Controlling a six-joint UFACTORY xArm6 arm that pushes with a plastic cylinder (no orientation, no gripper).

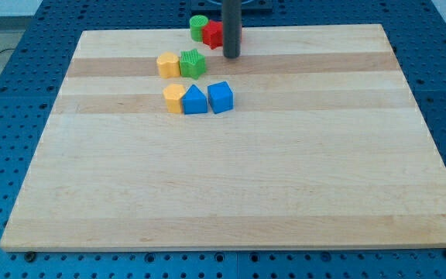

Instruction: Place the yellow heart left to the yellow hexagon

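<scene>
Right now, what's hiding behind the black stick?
Behind my rod, whose tip touches the board, a red block peeks out beside a green block. The rod covers the red block's right side, so its shape stays hidden.

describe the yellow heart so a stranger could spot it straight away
On the wooden board, find the lower row of three blocks left of centre near the top. The yellow hexagon is that row's leftmost block, touching the blue house-shaped block; the yellow heart sits in the row above.
</scene>
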